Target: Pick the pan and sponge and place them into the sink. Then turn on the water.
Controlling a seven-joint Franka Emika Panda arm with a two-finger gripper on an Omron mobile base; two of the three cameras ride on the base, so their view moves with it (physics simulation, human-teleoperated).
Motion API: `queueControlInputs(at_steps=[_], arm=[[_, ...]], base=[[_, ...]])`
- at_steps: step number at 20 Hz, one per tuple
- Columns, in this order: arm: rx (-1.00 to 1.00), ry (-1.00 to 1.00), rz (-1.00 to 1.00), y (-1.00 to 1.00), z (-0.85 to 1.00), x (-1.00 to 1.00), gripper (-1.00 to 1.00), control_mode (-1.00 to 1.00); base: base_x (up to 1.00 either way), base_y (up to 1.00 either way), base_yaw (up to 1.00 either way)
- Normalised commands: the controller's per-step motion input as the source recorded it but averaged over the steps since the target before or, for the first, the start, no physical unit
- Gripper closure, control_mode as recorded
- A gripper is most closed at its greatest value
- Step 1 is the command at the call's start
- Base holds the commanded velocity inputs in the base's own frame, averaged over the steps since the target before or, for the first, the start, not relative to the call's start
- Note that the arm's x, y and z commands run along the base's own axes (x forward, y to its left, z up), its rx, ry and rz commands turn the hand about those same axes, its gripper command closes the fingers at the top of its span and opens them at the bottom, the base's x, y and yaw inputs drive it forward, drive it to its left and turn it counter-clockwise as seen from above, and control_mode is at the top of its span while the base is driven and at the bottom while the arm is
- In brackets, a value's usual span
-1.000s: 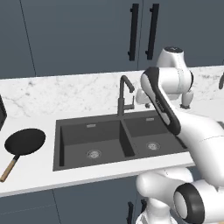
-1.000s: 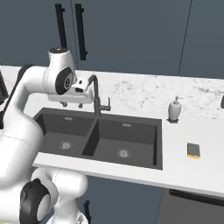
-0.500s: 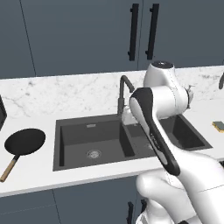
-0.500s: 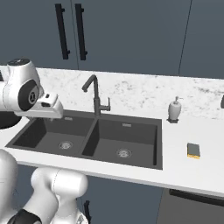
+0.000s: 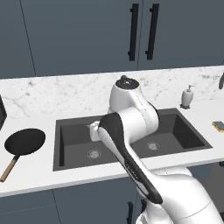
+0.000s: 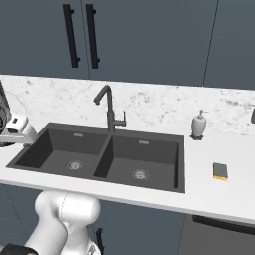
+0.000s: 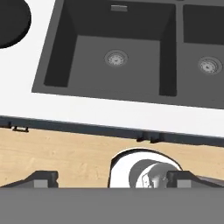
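We take the sink (image 5: 131, 135) as our landmark and read from its left. The pan (image 5: 24, 142) lies on the counter (image 5: 48, 175) well to the left of the sink, black bowl up, wooden handle pointing toward the front edge; nothing grips it. Both basins of the sink are empty and the faucet (image 6: 107, 107) behind the divider runs dry, so no water flows. The gripper (image 7: 111, 179) hangs above the sink's front edge, jaws spread wide and holding nothing, though the fingertips are only partly visible. Right of the sink, the sponge (image 6: 220, 171) rests on the counter, untouched. We judge every step is still ahead.
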Motion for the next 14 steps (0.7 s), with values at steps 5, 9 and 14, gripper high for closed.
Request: queueControlInputs(at_steps=[5, 9, 14], arm=[[0.0, 0.0, 0.0, 1.0, -0.13, 0.11, -1.0, -1.0], [0.0, 0.01, 0.0, 0.93, -0.23, 0.26, -1.0, -1.0], [0.01, 0.0, 0.0, 0.64, -0.23, 0.18, -1.0, -1.0]], base=[[0.0, 0.0, 0.0], [0.0, 0.0, 0.0], [0.0, 0.0, 0.0]])
